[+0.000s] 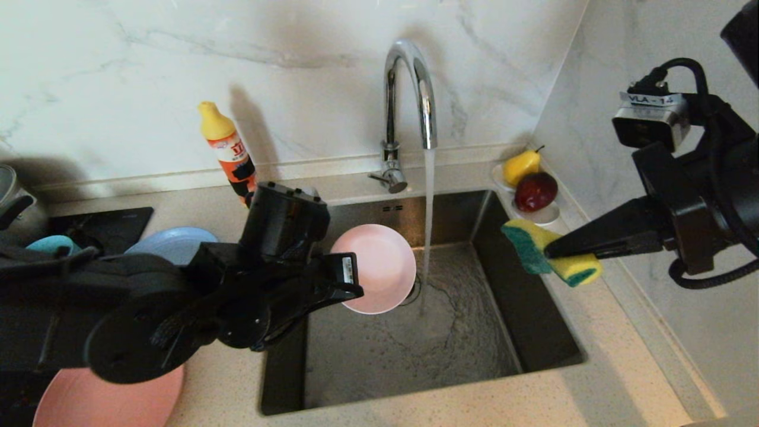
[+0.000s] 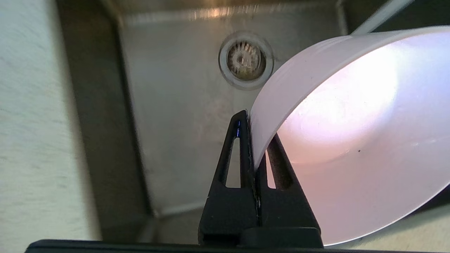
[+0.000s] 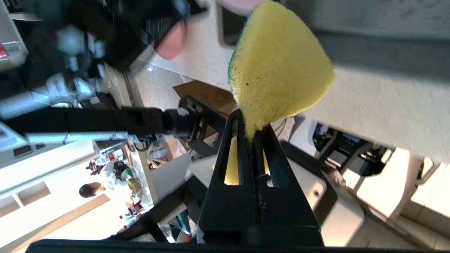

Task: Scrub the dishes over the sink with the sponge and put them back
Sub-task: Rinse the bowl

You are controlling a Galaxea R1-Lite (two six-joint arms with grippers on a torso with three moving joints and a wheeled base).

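left jaws pinch one pale pink bowl [image 1: 379, 270] by its rim over the sink [image 1: 522, 308]; right jaws clamp one sponge [image 1: 548, 252], yellow foam, green face, above the sink's right edge. two plates on the surface: blue plate [image 1: 172, 240], pink plate [image 1: 107, 400].

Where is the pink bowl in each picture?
Head view: the pink bowl is mid-picture over the sink, held by the left claw.
Left wrist view: it fills the right side, rim pinched by the claw.
Right wrist view: cannot tell.
Shared landmark: the sink.
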